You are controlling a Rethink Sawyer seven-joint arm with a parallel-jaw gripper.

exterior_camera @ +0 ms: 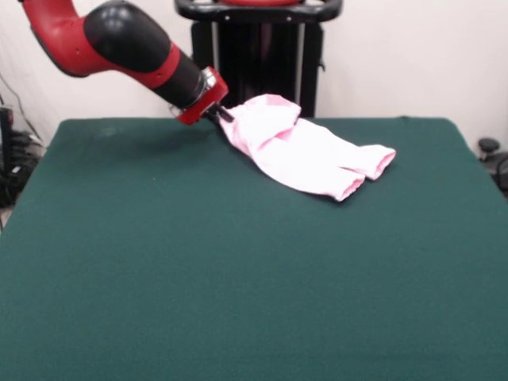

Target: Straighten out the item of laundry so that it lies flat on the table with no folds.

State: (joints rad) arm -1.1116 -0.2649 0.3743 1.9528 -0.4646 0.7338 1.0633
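Note:
The item of laundry (305,155), pale pink baby trousers, lies at the far side of the dark green table (198,262), right of centre. Its two legs lie side by side and point to the right and towards the camera, with cuffs at the right end. The waist end is bunched and folded over on itself at the far left of the garment. My gripper (225,116) comes in from the upper left on the red and black arm and is shut on the waist edge of the trousers, low over the table. The bow is hidden.
The robot's black pedestal (258,48) stands just behind the table's far edge, right behind the garment. The arm's elbow (119,36) hangs over the far left of the table. Cables and gear (12,159) lie off the table's left edge.

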